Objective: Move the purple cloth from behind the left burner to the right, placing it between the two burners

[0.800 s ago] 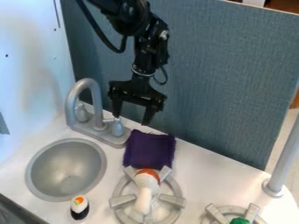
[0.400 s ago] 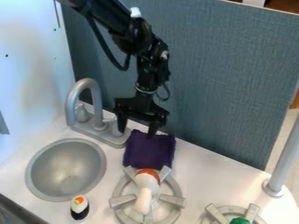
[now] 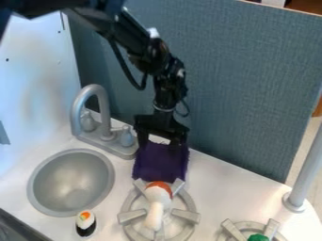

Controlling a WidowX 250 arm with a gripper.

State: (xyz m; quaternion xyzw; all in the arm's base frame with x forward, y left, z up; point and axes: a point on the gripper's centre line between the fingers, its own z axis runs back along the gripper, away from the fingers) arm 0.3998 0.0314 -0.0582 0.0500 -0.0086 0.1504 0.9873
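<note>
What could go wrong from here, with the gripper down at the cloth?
The open gripper is over the back edge of the purple cloth, which lies flat, so closing might pinch little fabric or slip off. A tap handle stands close beside one finger and could get bumped. The cloth's front edge is right by the white toy with the orange top, so dragging it forward could nudge that.

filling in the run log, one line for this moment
black two-finger gripper open at rear edge of square purple cloth | contact with cloth unclear | cloth beyond round grey burner | white toy with orange end on burner
</note>
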